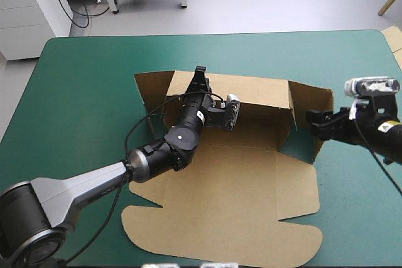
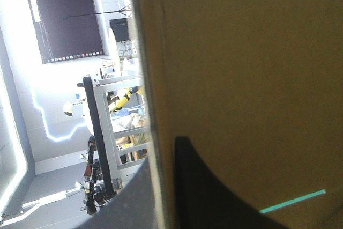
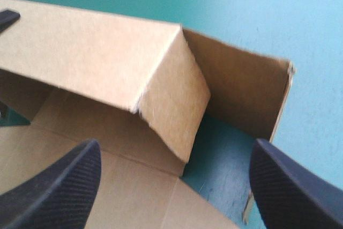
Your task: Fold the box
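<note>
Left gripper (image 1: 200,75) — clamped on far wall (image 1: 257,91) of the box (image 1: 239,180), to hold it upright. Right gripper (image 1: 312,119) — fingers apart, beside right flap (image 1: 317,101) of the box, likely to fold it.

Left hand (image 1: 200,73) clamped, right hand (image 3: 175,148) spread.

The box (image 1: 239,180): plain brown board, no print. Table cover (image 1: 75,105) around the box: uniform teal-green. Right gripper (image 3: 175,146): fingers (image 3: 59,189) black, fine diagonal ribbing. Left gripper (image 1: 200,72), at the box's far wall: black.
</note>
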### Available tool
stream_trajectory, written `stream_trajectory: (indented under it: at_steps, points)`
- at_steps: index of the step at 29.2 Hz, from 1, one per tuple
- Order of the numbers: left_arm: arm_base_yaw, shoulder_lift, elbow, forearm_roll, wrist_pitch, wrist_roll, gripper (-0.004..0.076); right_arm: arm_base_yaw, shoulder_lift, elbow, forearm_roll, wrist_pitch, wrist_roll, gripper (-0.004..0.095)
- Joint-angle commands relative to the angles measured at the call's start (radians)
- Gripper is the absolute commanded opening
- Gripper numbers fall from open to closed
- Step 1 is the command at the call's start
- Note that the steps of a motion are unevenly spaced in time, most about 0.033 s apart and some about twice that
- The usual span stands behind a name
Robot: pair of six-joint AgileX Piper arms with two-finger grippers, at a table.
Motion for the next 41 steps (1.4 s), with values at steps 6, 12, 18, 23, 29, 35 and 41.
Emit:
stream_trajectory:
  at_steps: [6, 12, 18, 23, 29, 35, 41]
  points:
    - [-0.014, -0.036, -0.019, 0.020, -0.024, -0.055, -0.0008, -0.007, 0.286, -0.339, -0.016, -0.021, 0.021, 0.0668]
    - [-0.014, -0.036, -0.019, 0.020, -0.024, -0.062, -0.0008, -0.007, 0.554, -0.538, -0.076, 0.000, 0.080, 0.0668]
    - [-0.014, -0.036, -0.019, 0.020, -0.017, -0.130, -0.0008, -0.007, 0.686, -0.567, -0.074, 0.063, 0.100, 0.0668]
    - [-0.014, -0.036, -0.019, 0.020, 0.002, -0.133, -0.0008, -0.007, 0.712, -0.561, -0.072, 0.114, 0.100, 0.0668]
    - [-0.014, -0.036, -0.019, 0.016, 0.019, -0.207, -0.0008, -0.007, 0.712, -0.559, -0.072, 0.177, 0.098, 0.0668]
    - [-0.014, -0.036, -0.019, 0.006, 0.032, -0.238, -0.0008, -0.007, 0.702, -0.557, -0.072, 0.262, 0.103, 0.0668]
    - [-0.014, -0.036, -0.019, -0.030, 0.032, -0.238, -0.0008, -0.007, 0.629, -0.443, -0.066, 0.246, 0.069, 0.0668]
